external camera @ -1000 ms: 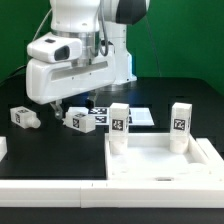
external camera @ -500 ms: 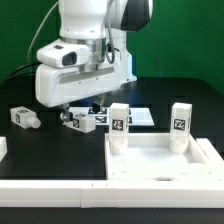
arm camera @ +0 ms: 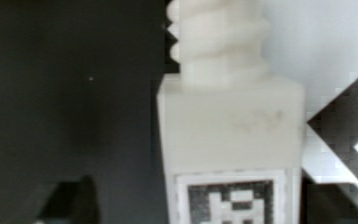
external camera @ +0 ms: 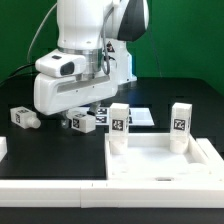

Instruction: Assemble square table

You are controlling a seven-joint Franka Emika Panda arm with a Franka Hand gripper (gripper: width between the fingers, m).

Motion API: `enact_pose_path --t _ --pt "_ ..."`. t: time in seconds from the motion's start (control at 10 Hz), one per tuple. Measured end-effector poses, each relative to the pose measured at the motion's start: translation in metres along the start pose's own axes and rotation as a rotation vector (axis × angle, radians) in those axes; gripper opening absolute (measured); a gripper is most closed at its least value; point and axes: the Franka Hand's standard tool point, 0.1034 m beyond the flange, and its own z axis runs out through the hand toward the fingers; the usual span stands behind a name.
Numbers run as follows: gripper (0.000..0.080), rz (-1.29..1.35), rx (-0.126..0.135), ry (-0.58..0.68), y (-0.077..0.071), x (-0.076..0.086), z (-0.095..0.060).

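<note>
While gripper [external camera: 72,112] hangs over lying leg [external camera: 82,121], on black table [external camera: 170,95] near square top's [external camera: 165,165] far corner, jaws are still spread, not yet pinching. We judge risk: off-centre closure rolls leg or catches thread [arm camera: 215,40].

arm [external camera: 70,80] lowered and shifted toward the exterior view's right, claw [external camera: 68,113] now down at lying leg [external camera: 82,121]

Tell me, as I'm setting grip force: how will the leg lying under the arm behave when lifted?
The leg looks like moulded white plastic, so probably stiff and fairly light. Its flat square sides should keep it from rolling. The ribbed screw end is narrower and rounded, so a grasp there might slip.
</note>
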Motion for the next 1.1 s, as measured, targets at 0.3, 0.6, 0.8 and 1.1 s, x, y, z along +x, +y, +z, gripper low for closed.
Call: enact_pose_path --t 0.3,0.6,0.8,1.1 --pt "0.0281 0.142 -0.023 0.021 0.016 -0.007 -0.006" --pt "0.0282 0.595 0.028 0.015 0.025 -0.025 -0.003" --pt "0.0282 0.675 0.025 0.019 0.024 -0.022 -0.003" --pt "0.0282 0.962 0.056 0.004 0.015 -0.016 -0.002"
